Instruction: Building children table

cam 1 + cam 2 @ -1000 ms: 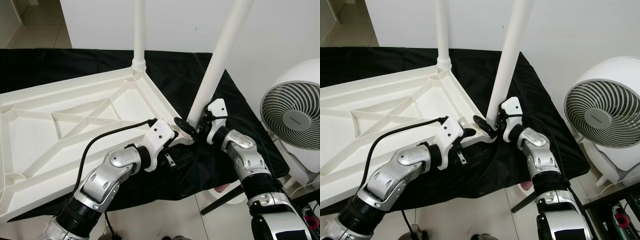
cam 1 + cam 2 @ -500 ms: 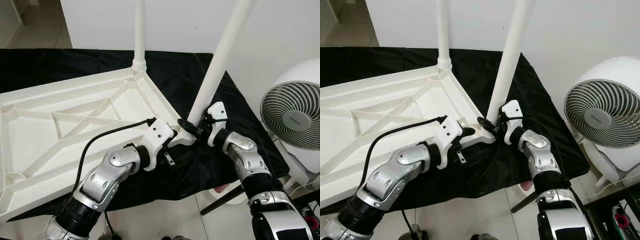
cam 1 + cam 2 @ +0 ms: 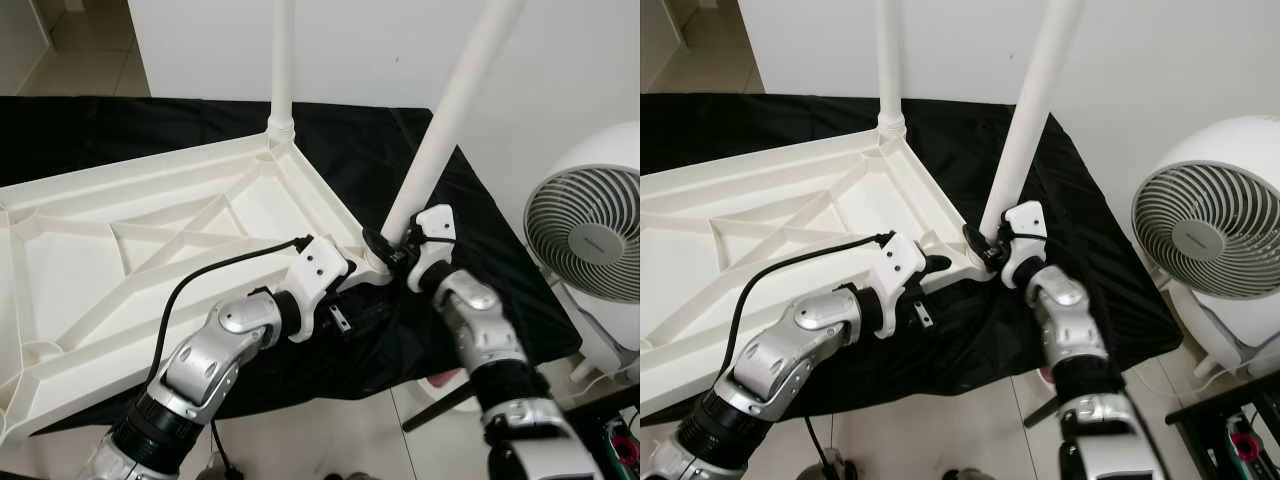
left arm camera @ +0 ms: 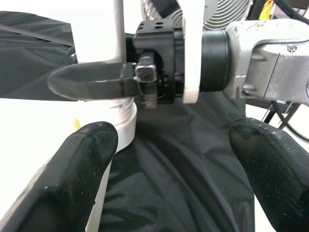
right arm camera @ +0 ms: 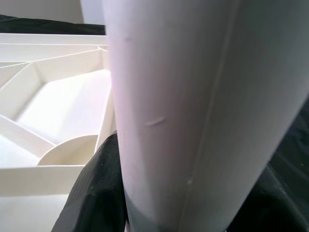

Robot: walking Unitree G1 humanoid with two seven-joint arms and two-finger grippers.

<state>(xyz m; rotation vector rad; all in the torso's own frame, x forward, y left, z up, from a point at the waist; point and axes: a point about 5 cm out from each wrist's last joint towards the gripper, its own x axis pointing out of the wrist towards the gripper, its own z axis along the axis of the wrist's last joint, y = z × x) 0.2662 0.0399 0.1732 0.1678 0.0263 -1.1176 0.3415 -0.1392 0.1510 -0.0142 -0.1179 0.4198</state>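
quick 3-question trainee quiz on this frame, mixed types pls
1. True or false: the far leg already stands upright in the tabletop.
2. Which gripper is shut on the near leg? A left B right
3. What stands on the floor to the robot's right?

Key:
1. True.
2. B: the right gripper clamps its base; the left gripper is open beside the corner.
3. A white fan.
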